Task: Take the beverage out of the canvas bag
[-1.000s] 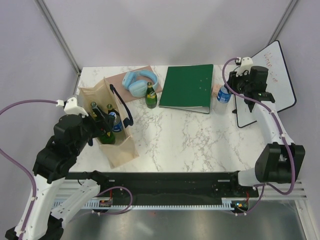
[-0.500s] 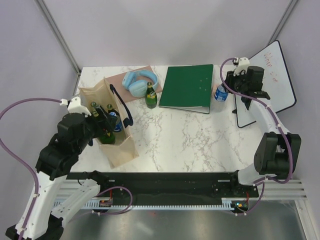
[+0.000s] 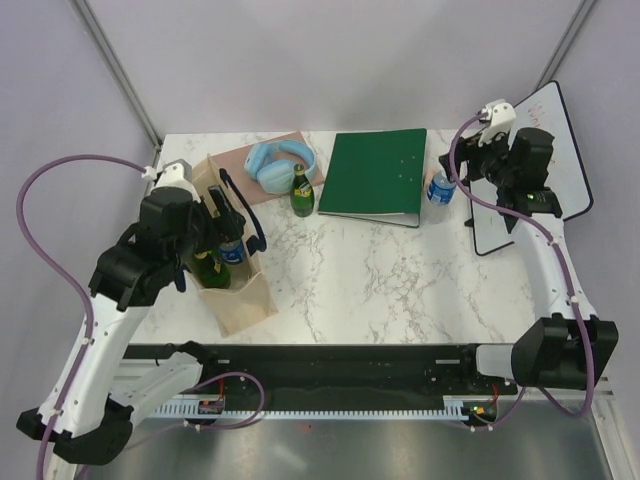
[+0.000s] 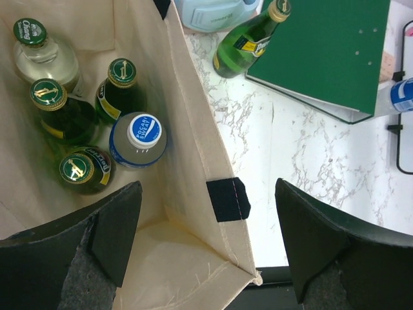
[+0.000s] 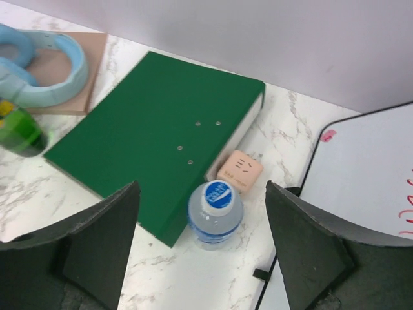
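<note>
Patience pays: left gripper (image 4: pixel 208 213), jaws wide above the canvas bag (image 4: pixel 187 116), should descend straight onto the blue-capped bottle (image 4: pixel 138 139).

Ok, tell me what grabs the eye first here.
The canvas bag on the left, packed with upright bottles, with the open left gripper hovering over its rim. At the back a big green binder lies flat; a blue-capped bottle stands by its right corner beneath the open right gripper.
</note>
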Robot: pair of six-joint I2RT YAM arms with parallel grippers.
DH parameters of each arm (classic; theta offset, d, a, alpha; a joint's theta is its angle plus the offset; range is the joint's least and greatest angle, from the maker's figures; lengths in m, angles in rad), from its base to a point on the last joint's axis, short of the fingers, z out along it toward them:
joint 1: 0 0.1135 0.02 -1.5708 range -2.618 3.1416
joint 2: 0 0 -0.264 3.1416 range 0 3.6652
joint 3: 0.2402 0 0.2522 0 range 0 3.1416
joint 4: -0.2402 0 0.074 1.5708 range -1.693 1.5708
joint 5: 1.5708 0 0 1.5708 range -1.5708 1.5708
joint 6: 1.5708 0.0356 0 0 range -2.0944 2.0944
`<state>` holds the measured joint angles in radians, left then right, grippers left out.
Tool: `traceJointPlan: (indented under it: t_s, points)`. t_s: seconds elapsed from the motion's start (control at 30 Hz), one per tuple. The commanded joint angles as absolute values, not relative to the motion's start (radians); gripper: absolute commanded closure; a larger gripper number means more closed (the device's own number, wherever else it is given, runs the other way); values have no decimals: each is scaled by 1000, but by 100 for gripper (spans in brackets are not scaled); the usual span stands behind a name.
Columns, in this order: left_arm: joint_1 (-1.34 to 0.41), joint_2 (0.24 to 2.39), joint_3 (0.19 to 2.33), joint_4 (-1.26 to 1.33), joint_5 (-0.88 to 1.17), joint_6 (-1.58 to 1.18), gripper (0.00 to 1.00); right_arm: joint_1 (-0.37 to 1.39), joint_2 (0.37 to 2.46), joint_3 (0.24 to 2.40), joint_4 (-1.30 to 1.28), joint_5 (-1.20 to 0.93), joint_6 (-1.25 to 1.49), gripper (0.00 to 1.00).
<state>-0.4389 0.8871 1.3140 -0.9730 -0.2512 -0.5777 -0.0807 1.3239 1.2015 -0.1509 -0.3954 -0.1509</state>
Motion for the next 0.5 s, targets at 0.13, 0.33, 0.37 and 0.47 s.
traceJointPlan:
  t_s: [0.13,0.33,0.37,0.47]
  points:
    - [-439,1049,1442,-1152,-314,-565,18,-81,1238,1263,-340,-632,-126,11]
    - [-436,1095,1450,-1198,-394,-565,24,-81,1187,1200,-367,-655,-130,11]
    - [-434,1100,1447,-1195,-402,-558,24,-80,1181,1192,-371,-660,-129,11]
    - [-405,1132,1445,-1189,-391,-529,25,-81,1180,1181,-373,-667,-123,11]
